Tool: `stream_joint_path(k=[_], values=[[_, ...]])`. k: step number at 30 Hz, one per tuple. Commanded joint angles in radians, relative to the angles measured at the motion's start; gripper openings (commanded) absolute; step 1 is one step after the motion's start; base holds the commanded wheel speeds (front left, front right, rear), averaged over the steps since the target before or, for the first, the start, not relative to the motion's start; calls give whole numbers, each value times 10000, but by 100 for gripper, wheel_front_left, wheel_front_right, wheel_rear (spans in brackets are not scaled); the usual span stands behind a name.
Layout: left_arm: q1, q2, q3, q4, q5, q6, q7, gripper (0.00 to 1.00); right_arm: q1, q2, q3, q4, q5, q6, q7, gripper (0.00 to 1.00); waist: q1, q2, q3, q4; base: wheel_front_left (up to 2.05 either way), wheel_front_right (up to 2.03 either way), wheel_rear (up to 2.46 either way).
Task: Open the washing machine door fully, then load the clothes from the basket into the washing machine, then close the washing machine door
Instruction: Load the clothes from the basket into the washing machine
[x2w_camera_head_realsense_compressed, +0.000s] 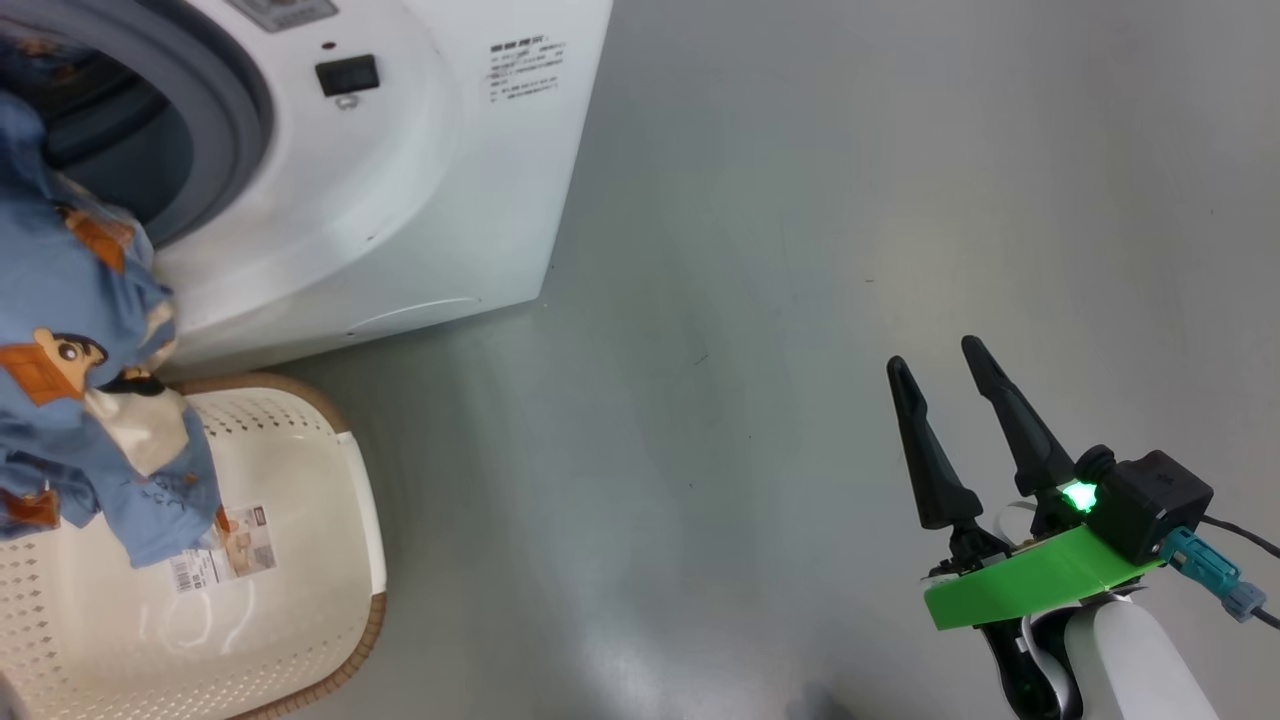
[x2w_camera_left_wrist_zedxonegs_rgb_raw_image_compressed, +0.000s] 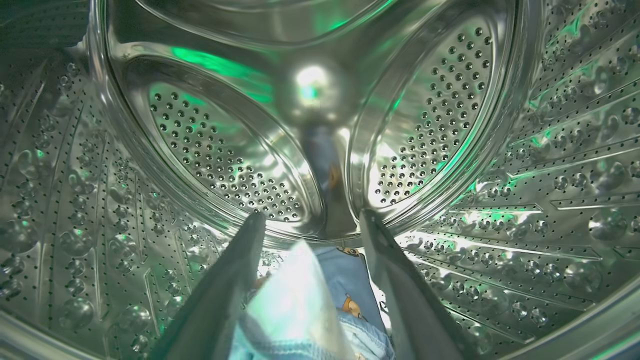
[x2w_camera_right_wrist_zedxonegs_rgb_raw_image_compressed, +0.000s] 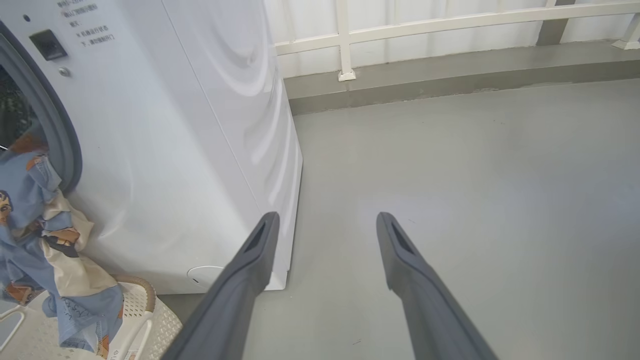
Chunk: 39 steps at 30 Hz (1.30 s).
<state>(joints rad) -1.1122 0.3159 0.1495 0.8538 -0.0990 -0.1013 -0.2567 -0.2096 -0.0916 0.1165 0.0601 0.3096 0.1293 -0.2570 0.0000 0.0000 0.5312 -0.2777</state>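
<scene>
The washing machine (x2w_camera_head_realsense_compressed: 400, 200) stands with its opening uncovered, and its right front corner marks the edge of a wide stretch of bare grey floor (x2w_camera_head_realsense_compressed: 750, 300). The right gripper (x2w_camera_head_realsense_compressed: 933, 352) hangs over that floor, well apart from the machine, with its fingers spread and nothing between them. The clothes (x2w_camera_head_realsense_compressed: 80, 330) spill out of the opening over the grey gasket (x2w_camera_head_realsense_compressed: 235, 110) and trail down into the basket (x2w_camera_head_realsense_compressed: 300, 560), which sits on the floor just in front of the machine's lower front. A paper label (x2w_camera_head_realsense_compressed: 225, 548) with a barcode lies at the basket's bottom, partly under the cloth. The block of print (x2w_camera_head_realsense_compressed: 527, 70) beside the black latch socket (x2w_camera_head_realsense_compressed: 347, 75) is too small to read. The left wrist view looks deep into the perforated steel drum (x2w_camera_left_wrist_zedxonegs_rgb_raw_image_compressed: 225, 150). There the left gripper (x2w_camera_left_wrist_zedxonegs_rgb_raw_image_compressed: 312, 216) has its fingers parted wide, with blue and cream cloth lying low between them; whether it touches them I cannot tell. The right wrist view adds a white railing (x2w_camera_right_wrist_zedxonegs_rgb_raw_image_compressed: 345, 40) along the far wall and the round cover (x2w_camera_right_wrist_zedxonegs_rgb_raw_image_compressed: 205, 274) low on the machine's front.
</scene>
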Motion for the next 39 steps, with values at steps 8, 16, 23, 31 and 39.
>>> stream_joint_path(k=[8, 16, 23, 31, 39], values=[[287, 212, 388, -177, -105, -91, -51, 100, -12, -112, 196, -210, -42, 14, -48, 100, 0, 0, -105, 165, 0, 0, 0], [1418, -400, 683, -789, -213, -155, -51, 100, 67, -146, 102, -247, -98, 14, -48, 100, 0, 0, -303, 462, 0, 0, 0], [2634, -1001, 939, -1687, -209, -212, -51, 100, 145, -219, -112, -281, -113, 14, -48, 100, 0, 0, -464, 787, 0, 0, 0], [4167, -1498, 1080, -3047, 59, -250, -51, 100, 269, -224, -264, -319, -129, 14, -48, 100, 0, 0, -554, 1162, 0, 0, 0], [5922, -1971, 1108, -4554, 103, -281, -51, 100, 397, -307, -334, -305, -113, 14, -48, 100, 0, 0, -706, 1363, 0, 0, 0]])
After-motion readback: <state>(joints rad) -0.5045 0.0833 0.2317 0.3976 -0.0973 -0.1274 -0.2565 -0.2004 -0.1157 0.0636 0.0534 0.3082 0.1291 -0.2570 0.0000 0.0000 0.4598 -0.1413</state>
